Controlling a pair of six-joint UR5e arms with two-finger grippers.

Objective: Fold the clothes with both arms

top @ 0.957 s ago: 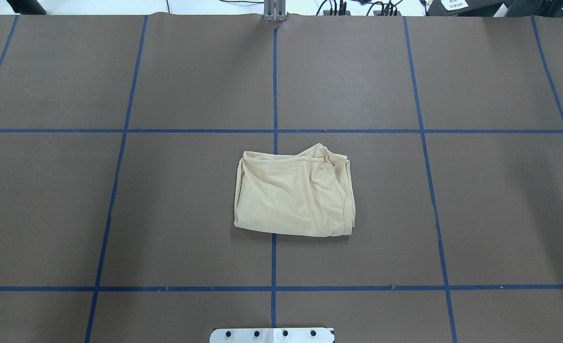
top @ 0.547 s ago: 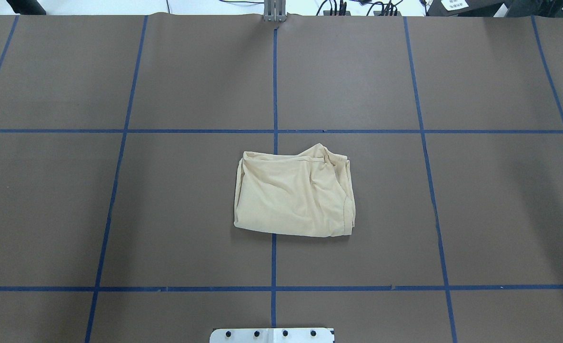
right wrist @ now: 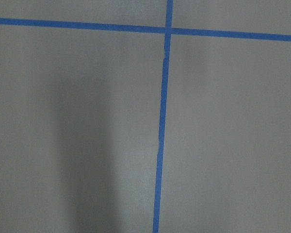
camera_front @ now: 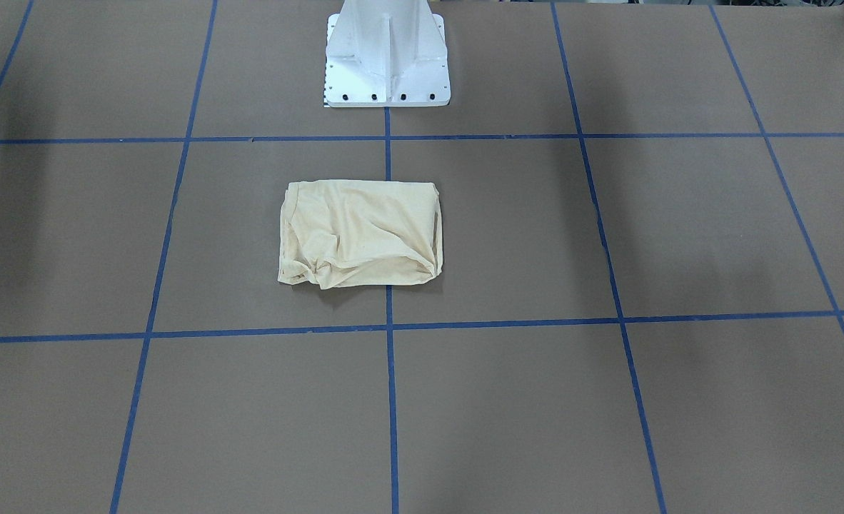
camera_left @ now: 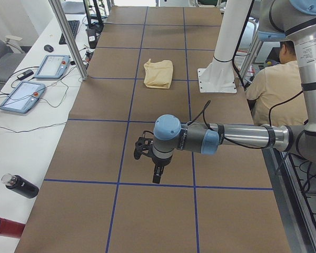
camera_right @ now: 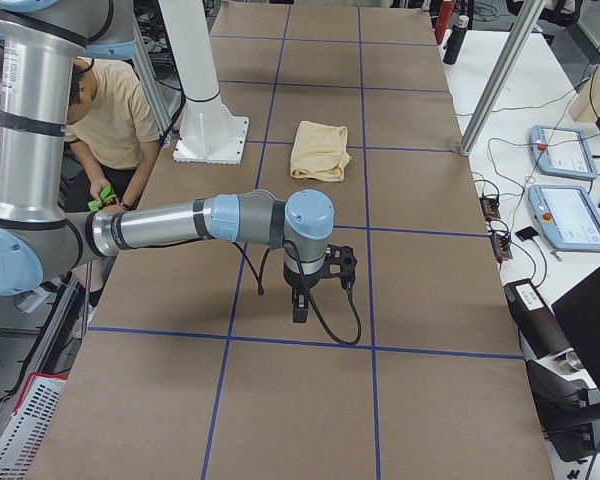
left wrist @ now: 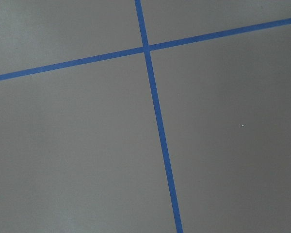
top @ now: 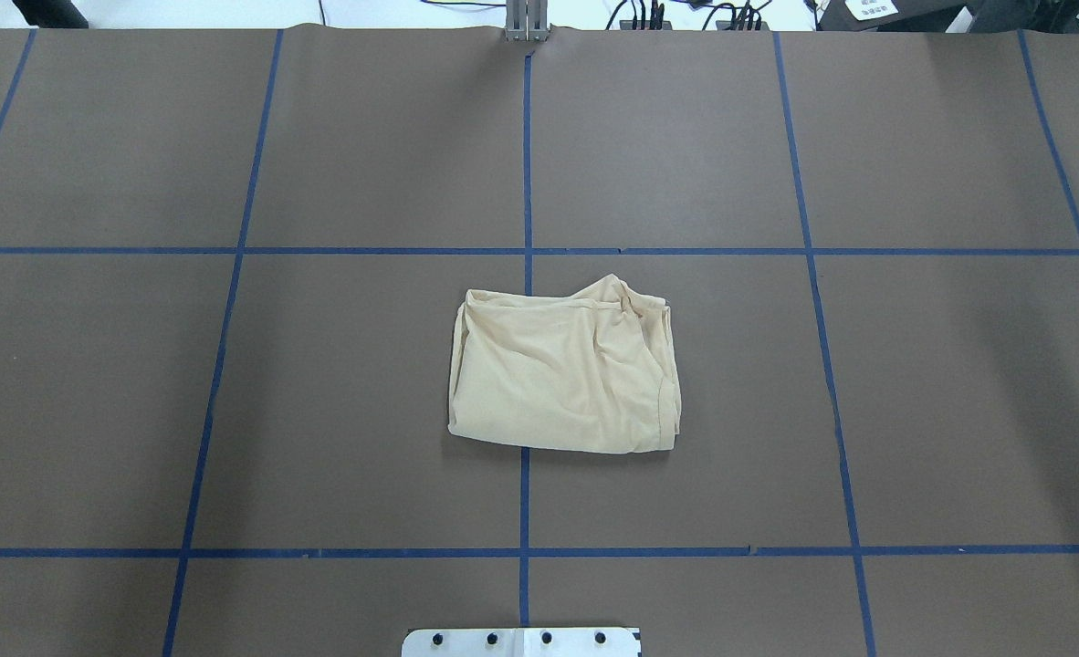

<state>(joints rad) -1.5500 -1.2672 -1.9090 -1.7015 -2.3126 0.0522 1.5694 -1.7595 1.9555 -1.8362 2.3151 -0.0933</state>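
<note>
The cream-yellow shirt [top: 564, 370] lies folded into a small rumpled rectangle at the middle of the brown table; its print and label are hidden. It also shows in the front view [camera_front: 361, 232] and both side views [camera_left: 158, 73] [camera_right: 320, 150]. My left gripper [camera_left: 156, 176] hangs over bare table far to the shirt's left, pointing down. My right gripper [camera_right: 299, 305] hangs over bare table far to the shirt's right. I cannot tell whether either is open or shut. Both wrist views show only brown table and blue tape lines.
The white pedestal base [camera_front: 386, 64] stands just in front of the shirt. A person in a yellow top [camera_left: 276, 89] sits behind the robot. Teach pendants [camera_left: 21, 95] [camera_right: 570, 215] and bottles [camera_left: 21, 185] lie on side benches beyond the table's far edge.
</note>
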